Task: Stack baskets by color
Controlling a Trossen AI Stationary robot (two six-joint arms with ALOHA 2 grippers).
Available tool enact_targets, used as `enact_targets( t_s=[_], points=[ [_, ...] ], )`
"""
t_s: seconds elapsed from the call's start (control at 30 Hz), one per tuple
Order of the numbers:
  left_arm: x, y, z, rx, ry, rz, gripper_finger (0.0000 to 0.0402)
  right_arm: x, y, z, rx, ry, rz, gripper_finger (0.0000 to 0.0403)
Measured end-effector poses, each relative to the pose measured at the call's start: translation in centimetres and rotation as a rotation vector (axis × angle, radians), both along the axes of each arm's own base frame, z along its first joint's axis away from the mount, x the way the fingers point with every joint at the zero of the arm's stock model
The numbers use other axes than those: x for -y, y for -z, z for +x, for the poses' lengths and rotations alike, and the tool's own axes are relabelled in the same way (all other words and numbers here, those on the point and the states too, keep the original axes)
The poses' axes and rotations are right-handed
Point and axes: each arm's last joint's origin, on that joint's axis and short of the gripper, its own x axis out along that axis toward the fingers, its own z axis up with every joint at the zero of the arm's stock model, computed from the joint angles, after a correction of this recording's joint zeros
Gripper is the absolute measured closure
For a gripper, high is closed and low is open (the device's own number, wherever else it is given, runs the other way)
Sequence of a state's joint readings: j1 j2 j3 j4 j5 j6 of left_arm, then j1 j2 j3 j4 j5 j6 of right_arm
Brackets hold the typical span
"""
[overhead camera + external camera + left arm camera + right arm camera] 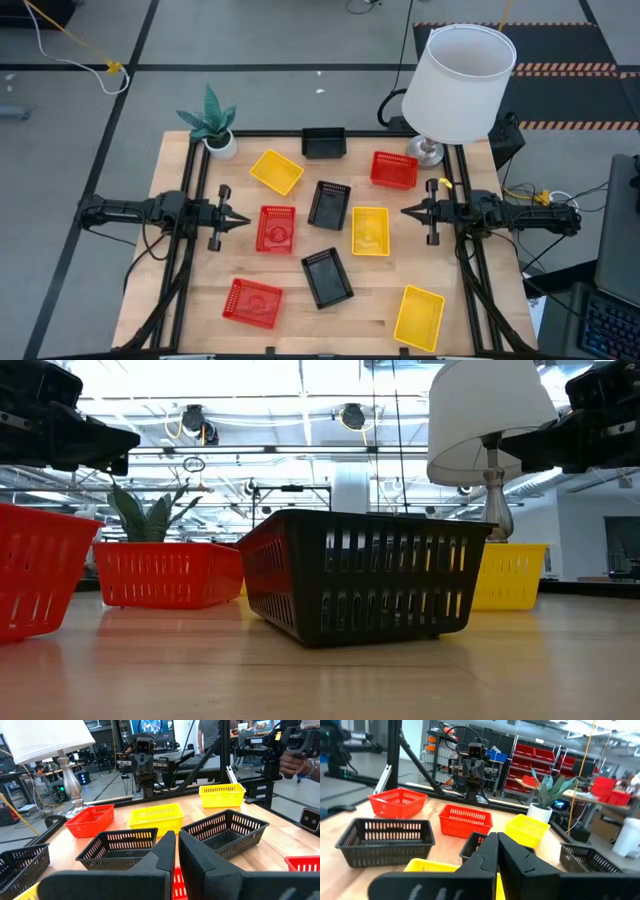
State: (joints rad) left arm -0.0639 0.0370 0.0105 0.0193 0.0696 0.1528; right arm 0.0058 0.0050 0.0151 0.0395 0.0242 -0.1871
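I see nine baskets (329, 204) scattered singly, long axes mostly skewed; left gripper (243, 219) and right gripper (408, 211) both pinched closed, empty.

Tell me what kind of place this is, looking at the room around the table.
Most likely a robotics lab or workshop. The two arms sit on a black frame around a wooden table, red storage bins line shelves behind, and cables run over the taped floor. Baskets, a lamp and a plant look like test props.
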Motion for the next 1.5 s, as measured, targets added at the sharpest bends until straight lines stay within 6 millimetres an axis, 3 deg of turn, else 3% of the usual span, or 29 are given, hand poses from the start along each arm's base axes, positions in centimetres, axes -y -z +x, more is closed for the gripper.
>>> enact_targets(
  t_s=[0.53,0.7,1.13,1.5],
  points=[
    [0.0,0.0,0.0,0.011,0.000,0.083,0.0376,0.0,-0.2,0.0,0.004,-0.003,0.176,0.0403],
    [0.0,-0.4,0.0,0.057,-0.001,0.077,0.0376,0.0,-1.5,-0.3,0.039,-0.003,0.176,0.0403],
    [0.0,-0.6,0.0,0.062,0.000,0.017,0.0376,0.2,-8.0,-0.7,-0.022,0.080,0.210,0.0403],
    [0.0,-0.6,0.0,0.059,0.000,-0.009,0.0376,0.2,-16.0,0.9,-0.087,0.079,0.176,0.0403]
  ],
)
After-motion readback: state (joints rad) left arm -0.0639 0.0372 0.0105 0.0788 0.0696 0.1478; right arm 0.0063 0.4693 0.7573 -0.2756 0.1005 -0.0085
